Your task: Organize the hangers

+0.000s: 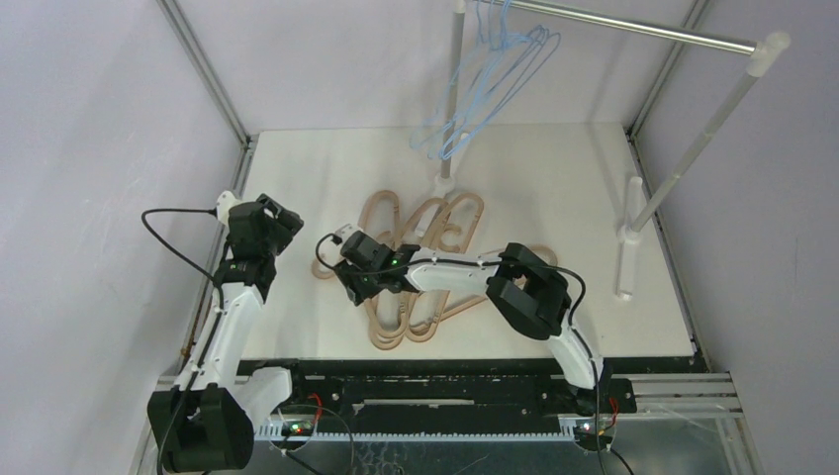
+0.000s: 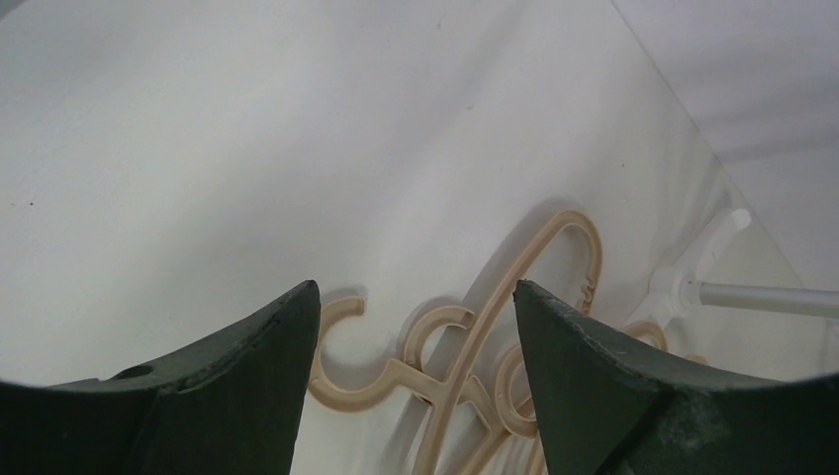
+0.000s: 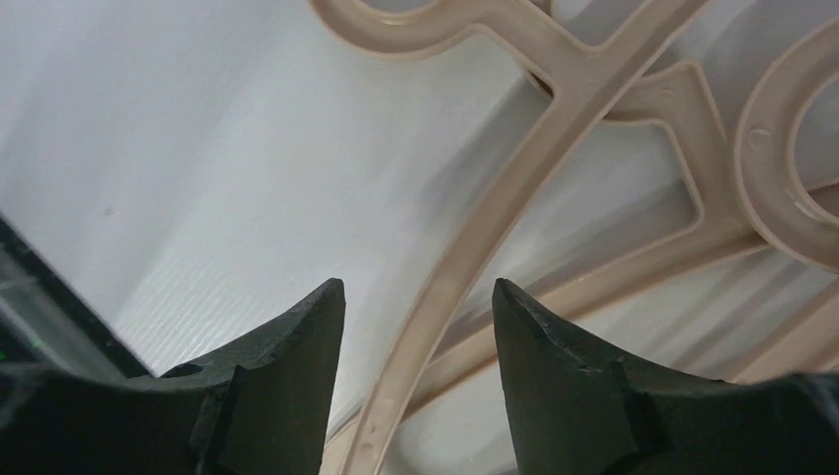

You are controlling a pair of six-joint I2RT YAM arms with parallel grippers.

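Right gripper (image 3: pixel 418 289) fingers stand apart, straddling one tan hanger (image 3: pixel 522 188) without pinching it. Left gripper (image 2: pixel 416 287) fingers are also apart and empty, with the tan hangers (image 2: pixel 396 376) heaped just beyond their tips. Blue hangers (image 1: pixel 490 89) hang well beyond both.

1. Pale lilac-grey walls (image 1: pixel 89 129) close in a white table (image 1: pixel 554 178) on three sides under soft, even light.
2. Slim aluminium struts (image 1: pixel 203 69) run down the two back corners.
3. A silver rail (image 1: pixel 633 28) crosses the far right corner high up, carried on white posts (image 1: pixel 693 148) standing on the tabletop.
4. A black strip (image 1: pixel 445 368) edges the table's near side.
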